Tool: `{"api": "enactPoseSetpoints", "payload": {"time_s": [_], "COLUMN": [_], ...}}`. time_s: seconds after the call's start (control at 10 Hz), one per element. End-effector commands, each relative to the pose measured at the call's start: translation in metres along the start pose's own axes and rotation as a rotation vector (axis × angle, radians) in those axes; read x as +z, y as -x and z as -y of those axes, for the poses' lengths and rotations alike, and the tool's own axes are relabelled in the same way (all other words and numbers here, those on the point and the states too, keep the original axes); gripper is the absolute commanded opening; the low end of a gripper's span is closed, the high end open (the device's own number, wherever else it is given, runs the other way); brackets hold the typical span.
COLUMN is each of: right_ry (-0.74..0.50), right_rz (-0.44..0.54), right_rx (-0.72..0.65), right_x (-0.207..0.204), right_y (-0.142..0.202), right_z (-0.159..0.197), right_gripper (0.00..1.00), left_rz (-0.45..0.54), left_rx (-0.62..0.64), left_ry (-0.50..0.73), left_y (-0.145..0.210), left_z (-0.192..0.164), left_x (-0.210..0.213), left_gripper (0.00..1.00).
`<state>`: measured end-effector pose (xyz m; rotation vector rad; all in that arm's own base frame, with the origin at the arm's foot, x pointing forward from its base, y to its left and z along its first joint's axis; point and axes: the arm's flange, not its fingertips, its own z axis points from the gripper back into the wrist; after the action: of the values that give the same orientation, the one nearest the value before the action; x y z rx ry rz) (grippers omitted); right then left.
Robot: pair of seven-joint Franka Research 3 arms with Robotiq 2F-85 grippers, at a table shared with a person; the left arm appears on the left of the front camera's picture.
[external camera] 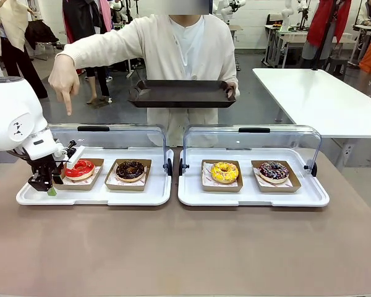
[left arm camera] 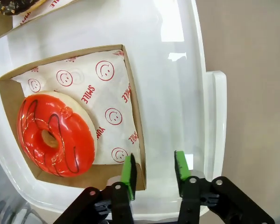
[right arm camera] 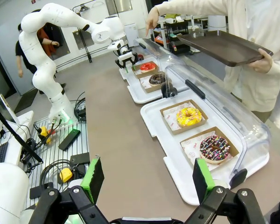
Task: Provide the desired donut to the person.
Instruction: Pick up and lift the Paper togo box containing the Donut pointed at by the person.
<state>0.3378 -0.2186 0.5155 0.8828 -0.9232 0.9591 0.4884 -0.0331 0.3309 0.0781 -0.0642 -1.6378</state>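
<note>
Red-glazed donut (external camera: pixel 80 168): it lies in its cardboard box (external camera: pixel 98 164) at the left end of the left white tray (external camera: pixel 111 195). The person's hand (external camera: pixel 63 77) points a finger down above that end, and the other hand holds a dark tray (external camera: pixel 180 94). I find my left gripper (left arm camera: pixel 154 161) part-way closed. Its pads stand apart with one wall of the box between them, and I can confirm no firm hold. My right gripper (right arm camera: pixel 147 179) stands wide open and empty above the table.
</note>
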Motion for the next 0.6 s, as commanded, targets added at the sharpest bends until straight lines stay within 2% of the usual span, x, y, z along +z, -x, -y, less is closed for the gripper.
{"api": "enactPoseSetpoints", "payload": {"time_s": [0.0,0.1,0.5], "right_ry": [-0.002,-0.002,-0.002], "right_rz": [0.009,0.009,0.009], "right_rx": [0.003,0.003,0.003], "right_x": [0.0,0.0,0.0], "right_y": [-0.0011,-0.0011,-0.0011], "right_z": [0.0006,0.0006,0.0006], "right_gripper": [1.0,1.0,1.0], "left_rz": [0.024,0.023,0.034], "left_rx": [-0.016,-0.018,-0.03], "left_ry": [-0.013,-0.011,0.01], "left_y": [0.0042,0.0045,0.0054], "left_z": [-0.0018,-0.0017,-0.0028], "left_x": [0.0004,0.0007,0.0021], "left_gripper": [0.08,0.0,0.0]}}
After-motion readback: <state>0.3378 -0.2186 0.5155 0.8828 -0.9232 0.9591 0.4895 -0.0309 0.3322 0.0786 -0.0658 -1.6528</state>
